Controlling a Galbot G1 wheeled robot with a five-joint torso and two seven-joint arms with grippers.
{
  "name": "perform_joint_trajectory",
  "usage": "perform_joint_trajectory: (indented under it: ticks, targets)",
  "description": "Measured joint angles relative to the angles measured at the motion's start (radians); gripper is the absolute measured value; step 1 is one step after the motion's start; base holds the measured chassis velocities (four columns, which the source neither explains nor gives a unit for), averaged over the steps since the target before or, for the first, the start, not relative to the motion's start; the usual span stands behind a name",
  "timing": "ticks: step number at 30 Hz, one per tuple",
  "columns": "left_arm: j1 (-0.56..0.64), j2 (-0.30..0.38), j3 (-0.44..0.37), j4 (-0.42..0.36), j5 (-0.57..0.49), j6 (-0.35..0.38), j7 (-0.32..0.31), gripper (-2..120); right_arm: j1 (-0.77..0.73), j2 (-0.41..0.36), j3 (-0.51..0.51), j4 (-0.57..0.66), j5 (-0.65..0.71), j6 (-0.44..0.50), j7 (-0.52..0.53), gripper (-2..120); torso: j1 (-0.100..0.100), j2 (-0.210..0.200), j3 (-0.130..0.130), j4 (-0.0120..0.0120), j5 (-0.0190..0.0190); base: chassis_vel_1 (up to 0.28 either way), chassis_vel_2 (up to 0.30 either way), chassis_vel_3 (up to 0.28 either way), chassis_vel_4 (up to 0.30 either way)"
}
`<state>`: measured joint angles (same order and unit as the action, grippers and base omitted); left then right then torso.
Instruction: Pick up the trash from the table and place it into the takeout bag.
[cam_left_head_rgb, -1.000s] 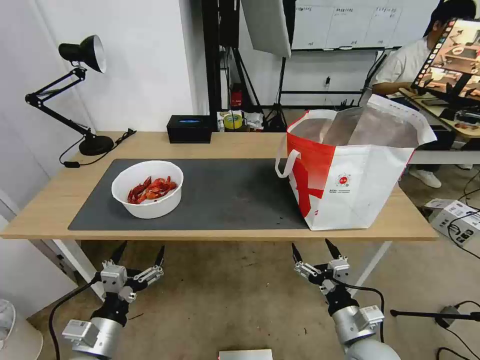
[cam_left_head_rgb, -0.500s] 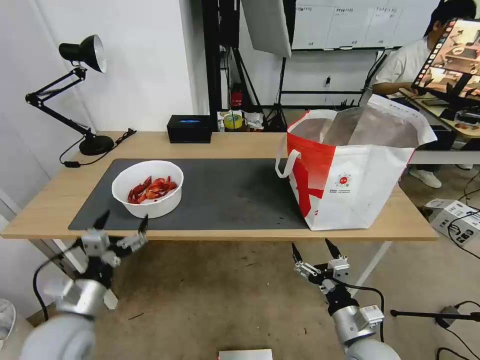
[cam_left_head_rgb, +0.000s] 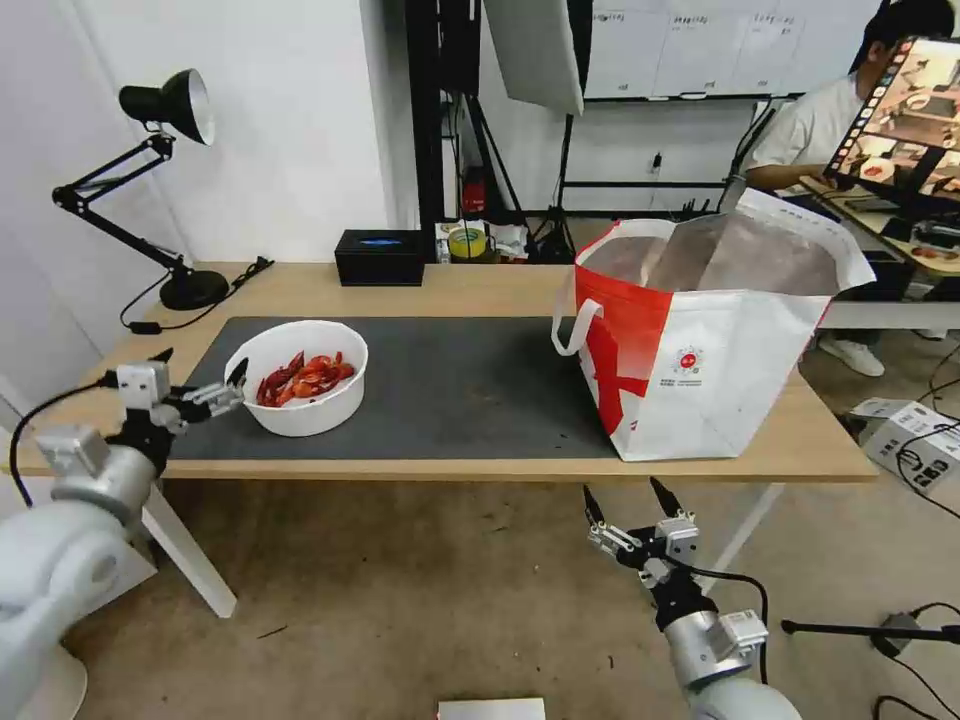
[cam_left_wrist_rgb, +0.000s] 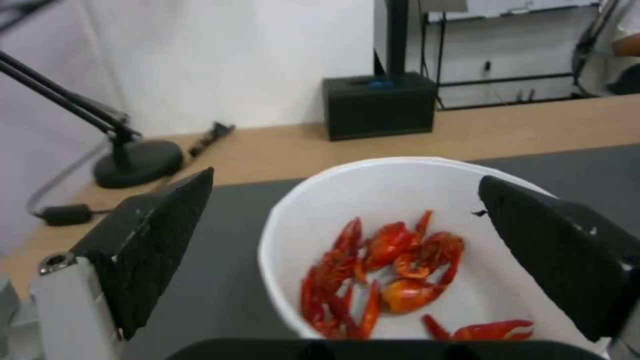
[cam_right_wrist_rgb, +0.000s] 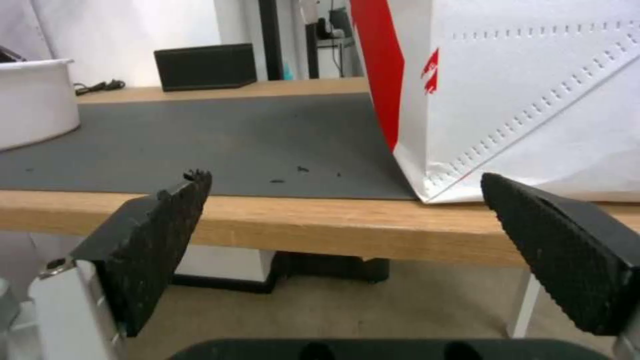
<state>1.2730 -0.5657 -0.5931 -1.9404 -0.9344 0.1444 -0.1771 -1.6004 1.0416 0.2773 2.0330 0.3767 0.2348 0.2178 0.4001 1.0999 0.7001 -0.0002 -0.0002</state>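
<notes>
A: What's in the white bowl (cam_left_head_rgb: 297, 377)?
B: Red crayfish shells, heaped. It's round, upright on the grey mat (cam_left_head_rgb: 450, 380), well apart from the takeout bag (cam_left_head_rgb: 700, 340).
A: And the left gripper (cam_left_head_rgb: 197, 385)?
B: Jaws spread wide, empty, just beside the bowl. The right gripper (cam_left_head_rgb: 628, 503) is held just in front of the table (cam_left_head_rgb: 480, 285), open too

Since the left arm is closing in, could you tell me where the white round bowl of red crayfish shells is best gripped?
Probably pinch the rim wall of the white round bowl of red crayfish shells on its left side, nearest the open left gripper. The bowl stands upright and open-topped, with shells heaped away from that edge.
</notes>
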Motion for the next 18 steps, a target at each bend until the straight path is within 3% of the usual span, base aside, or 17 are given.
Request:
perform_joint_trajectory:
  ticks: [2, 7, 10, 14, 18]
  targets:
    - [-0.082, 0.037, 0.07, 0.025, -0.066, 0.033, -0.01, 100, 0.0, 0.0, 0.0, 0.0, 0.0, 0.0, 0.0, 100, 0.0, 0.0, 0.0, -0.0001, 0.0004, 0.0, 0.0, 0.0, 0.0]
    - [-0.165, 0.07, 0.157, 0.065, -0.129, 0.085, -0.014, 100, 0.0, 0.0, 0.0, 0.0, 0.0, 0.0, 0.0, 100, 0.0, 0.0, 0.0, 0.0001, 0.0, 0.0, 0.0, 0.0, 0.0]
    - [-0.25, 0.092, 0.238, 0.11, -0.194, 0.168, -0.043, 100, 0.0, 0.0, 0.0, 0.0, 0.0, -0.001, 0.0, 100, 0.0, 0.0, 0.0, 0.0, 0.0002, 0.0, 0.0, 0.0, 0.0]
    - [-0.308, 0.098, 0.278, 0.155, -0.232, 0.254, -0.065, 100, 0.0, 0.0, 0.0, 0.0, 0.0, -0.001, 0.0, 100, 0.0, 0.0, 0.0, 0.0001, 0.0002, 0.0, 0.0, 0.0, 0.0]
    - [-0.334, 0.102, 0.295, 0.183, -0.259, 0.288, -0.071, 100, 0.0, 0.0, 0.0, 0.0, 0.0, -0.001, 0.0, 100, 0.0, 0.0, 0.0, 0.0003, 0.0001, 0.0, 0.0, 0.0, 0.0]
